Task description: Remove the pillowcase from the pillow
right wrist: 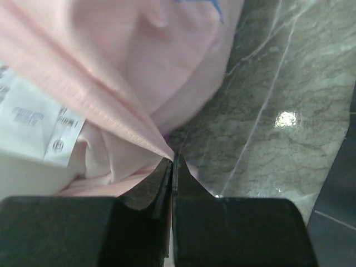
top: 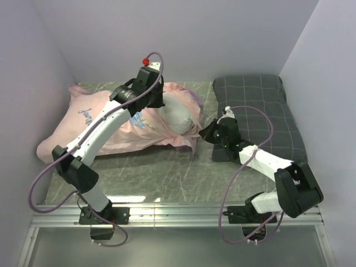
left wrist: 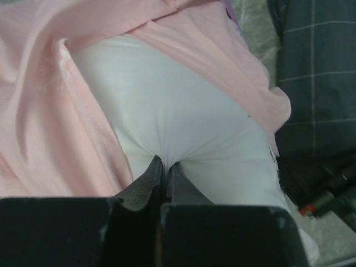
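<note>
The pink pillowcase (top: 111,130) lies across the left half of the table, its open end turned back pale side out. The white pillow (top: 179,114) bulges out of that opening. My left gripper (left wrist: 166,162) is shut on a pinched fold of the white pillow (left wrist: 167,105), with pink pillowcase (left wrist: 50,122) cloth around it. My right gripper (right wrist: 172,158) is shut on the pillowcase (right wrist: 111,78) hem at the opening's near right corner, low over the table. In the top view the left gripper (top: 161,105) sits over the pillow and the right gripper (top: 203,133) beside the opening.
A dark grey checked pillow (top: 258,114) lies at the right, under and behind my right arm. A white care label (right wrist: 33,125) hangs on the pillowcase. The marbled tabletop (top: 161,172) shows in front. Walls close in on left, back and right.
</note>
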Controlling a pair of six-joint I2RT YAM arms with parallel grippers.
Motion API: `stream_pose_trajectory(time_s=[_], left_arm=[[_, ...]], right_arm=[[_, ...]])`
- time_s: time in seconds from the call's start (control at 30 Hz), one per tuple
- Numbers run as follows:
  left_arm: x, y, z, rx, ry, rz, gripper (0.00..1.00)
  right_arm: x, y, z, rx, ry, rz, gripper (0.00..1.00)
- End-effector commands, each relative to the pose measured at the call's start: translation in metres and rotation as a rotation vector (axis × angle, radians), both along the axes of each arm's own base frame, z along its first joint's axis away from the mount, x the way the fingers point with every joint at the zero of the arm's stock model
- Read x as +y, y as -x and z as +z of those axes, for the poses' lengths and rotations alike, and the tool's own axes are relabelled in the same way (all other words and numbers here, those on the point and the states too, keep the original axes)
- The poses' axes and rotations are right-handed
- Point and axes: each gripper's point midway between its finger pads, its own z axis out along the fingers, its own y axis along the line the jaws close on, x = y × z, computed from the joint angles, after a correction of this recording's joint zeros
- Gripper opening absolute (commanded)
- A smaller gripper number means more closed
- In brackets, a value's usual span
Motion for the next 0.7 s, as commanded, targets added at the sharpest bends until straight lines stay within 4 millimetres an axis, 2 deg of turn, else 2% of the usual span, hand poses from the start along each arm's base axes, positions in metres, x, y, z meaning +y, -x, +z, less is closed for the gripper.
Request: stream_pose_trajectory(time_s=[0.0,0.07,0.1,0.2,0.27,0.3,0.33,0.37,0.4,0.43,0.47,0.5,0.53,0.57,0.63,0.67], left_arm=[[0.018,0.026,0.083,-0.184,0.135,-0.035,0.00],[0.012,0.045,0.083,-0.176,0.199,-0.099,0.00],[0.007,0.054,0.087,-0.189,0.244,-0.135,0.01],[0.002,0.097,0.058,-0.144,0.315,-0.213,0.01],[-0.001,0.110,0.043,-0.122,0.339,-0.218,0.01],[0.000,0.114,0.034,-0.111,0.340,-0.214,0.00],[0.000,0.123,0.015,-0.080,0.343,-0.206,0.01],[0.000,0.126,0.009,-0.072,0.351,-0.204,0.01],[-0.001,0.128,0.003,-0.067,0.360,-0.203,0.01],[-0.001,0.132,-0.006,-0.059,0.377,-0.197,0.01],[-0.001,0.133,-0.009,-0.058,0.385,-0.195,0.00],[-0.002,0.134,-0.013,-0.055,0.390,-0.194,0.01],[-0.001,0.136,-0.016,-0.054,0.399,-0.192,0.01],[-0.002,0.136,-0.016,-0.055,0.405,-0.191,0.00],[-0.004,0.136,-0.019,-0.054,0.412,-0.191,0.01],[-0.005,0.136,-0.019,-0.054,0.414,-0.195,0.00]], right_arm=[[-0.033,-0.003,-0.039,0.133,0.083,-0.087,0.00],[-0.030,-0.014,-0.030,0.117,0.086,-0.084,0.00],[-0.027,-0.015,-0.033,0.123,0.089,-0.074,0.00],[-0.017,-0.020,-0.022,0.097,0.070,-0.025,0.00],[-0.011,-0.016,-0.014,0.074,0.065,0.010,0.01],[-0.007,-0.013,0.000,0.037,0.057,0.024,0.06],[-0.006,-0.010,0.009,0.017,0.056,0.034,0.11],[-0.004,-0.005,0.016,-0.007,0.069,0.048,0.22],[-0.005,-0.001,0.034,-0.055,0.068,0.049,0.29],[-0.007,0.005,0.038,-0.059,0.082,0.052,0.36],[-0.010,0.011,0.040,-0.070,0.095,0.049,0.48],[-0.013,0.016,0.046,-0.088,0.091,0.050,0.53],[-0.016,0.024,0.061,-0.128,0.078,0.053,0.61],[-0.019,0.031,0.063,-0.139,0.077,0.052,0.65],[-0.018,0.046,0.083,-0.206,0.070,0.077,0.70],[-0.016,0.051,0.087,-0.235,0.094,0.098,0.73]])
